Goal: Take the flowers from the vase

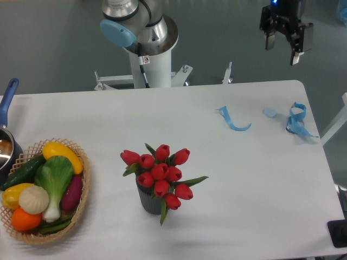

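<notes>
A bunch of red tulip flowers (160,173) with green leaves stands in a small dark grey ribbed vase (146,201) near the table's front middle. The blooms spread wider than the vase and hide its mouth. My gripper (281,52) hangs high at the upper right, beyond the table's far edge and far from the flowers. Its two dark fingers point down with a clear gap between them, open and holding nothing.
A wicker basket (81,203) of colourful vegetables sits at the front left. A pot with a blue handle (7,97) is at the left edge. Blue ribbon scraps (234,122) (296,120) lie at the back right. The arm's white base (152,65) stands behind the table.
</notes>
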Robot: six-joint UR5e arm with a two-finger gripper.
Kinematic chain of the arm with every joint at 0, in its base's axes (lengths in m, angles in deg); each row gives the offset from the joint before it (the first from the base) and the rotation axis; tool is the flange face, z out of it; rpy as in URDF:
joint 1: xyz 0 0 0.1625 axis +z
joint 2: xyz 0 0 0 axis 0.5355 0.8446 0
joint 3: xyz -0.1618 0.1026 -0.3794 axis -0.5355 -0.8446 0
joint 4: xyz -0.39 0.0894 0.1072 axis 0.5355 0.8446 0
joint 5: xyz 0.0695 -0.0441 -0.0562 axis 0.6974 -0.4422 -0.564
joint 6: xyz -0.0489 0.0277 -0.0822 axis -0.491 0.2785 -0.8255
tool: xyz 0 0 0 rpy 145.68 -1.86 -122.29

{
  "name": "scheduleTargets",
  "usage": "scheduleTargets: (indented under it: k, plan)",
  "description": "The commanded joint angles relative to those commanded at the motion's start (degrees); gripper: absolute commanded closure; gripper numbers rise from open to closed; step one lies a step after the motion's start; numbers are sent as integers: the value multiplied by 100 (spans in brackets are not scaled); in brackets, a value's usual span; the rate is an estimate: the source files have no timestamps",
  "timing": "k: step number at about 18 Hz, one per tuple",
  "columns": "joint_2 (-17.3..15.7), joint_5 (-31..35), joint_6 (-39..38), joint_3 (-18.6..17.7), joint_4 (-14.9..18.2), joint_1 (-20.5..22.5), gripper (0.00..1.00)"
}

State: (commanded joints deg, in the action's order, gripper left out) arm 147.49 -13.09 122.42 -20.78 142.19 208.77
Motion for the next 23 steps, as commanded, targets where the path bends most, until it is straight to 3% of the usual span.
scheduleTargets:
  k: [4, 11, 17, 23]
  plan:
    - [-79, 9, -26, -158, -333, -53, 0]
    - [-88, -570, -123, -421, -360, -70, 0]
    - [-141, -764, -895, -580, -352, -184, 0]
    - [-132, -1879, -2099, -1054, -343, -246, 0]
